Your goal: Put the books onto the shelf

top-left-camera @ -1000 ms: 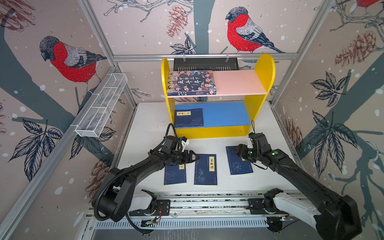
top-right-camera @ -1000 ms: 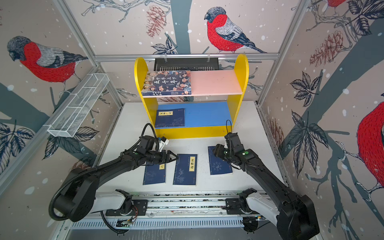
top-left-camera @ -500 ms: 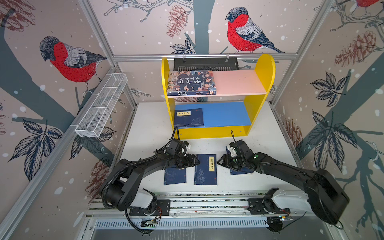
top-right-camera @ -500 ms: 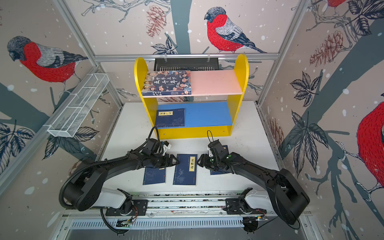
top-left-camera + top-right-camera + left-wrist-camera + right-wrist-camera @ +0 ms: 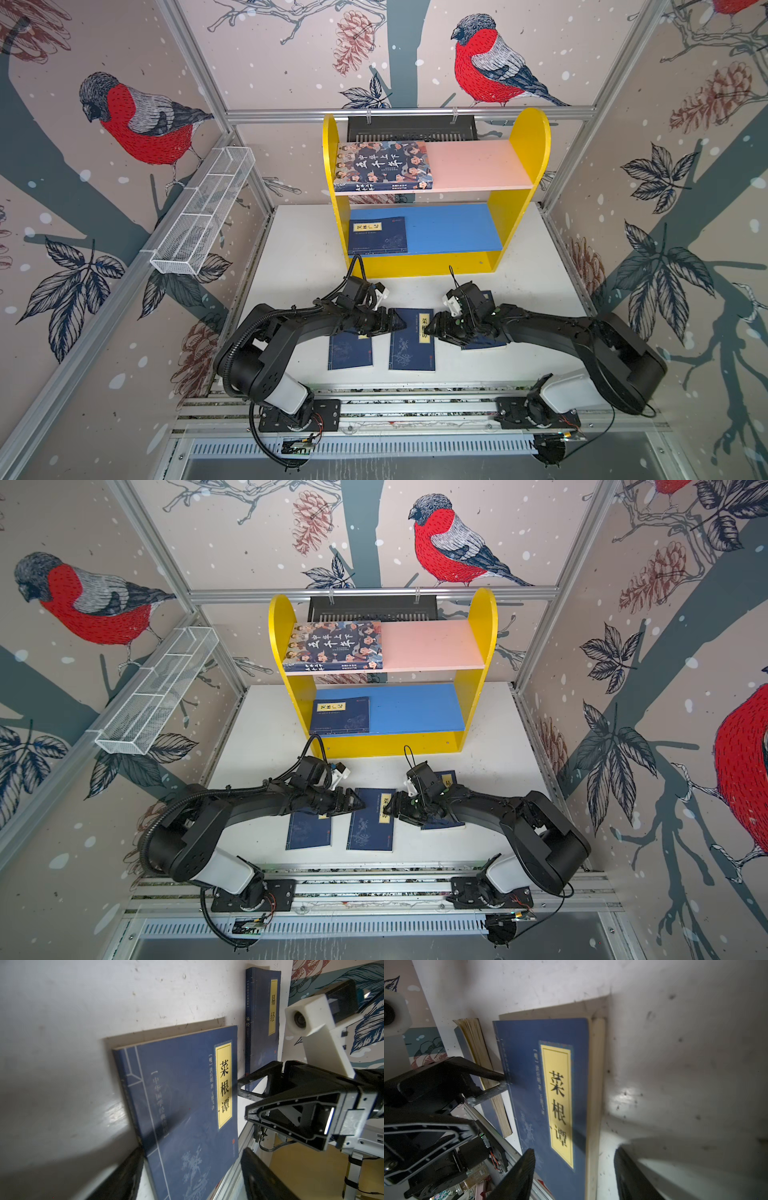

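The yellow shelf (image 5: 519,145) holds the large cartoon-cover book (image 5: 382,166) on its pink board and a navy book (image 5: 376,236) on its blue board. Three navy books lie flat on the white table. My left gripper (image 5: 401,322) (image 5: 191,1157) is open, its tips at the spine edge of the middle book (image 5: 411,349) (image 5: 182,1105) (image 5: 550,1084). Opposite it, my right gripper (image 5: 430,328) (image 5: 574,1152) is open at that book's page edge. The left book (image 5: 349,353) is partly under my left arm. The right book (image 5: 449,779) (image 5: 261,1022) is partly under my right arm.
A white wire-mesh basket (image 5: 203,212) hangs on the left wall. A black slotted tray (image 5: 411,129) sits behind the shelf top. The aluminium rail (image 5: 415,409) with both arm bases runs along the table's front edge, just in front of the books.
My right gripper has swung left from over the right book, down to the middle book's right edge. My left gripper has moved down at that book's left edge. The books have not moved.
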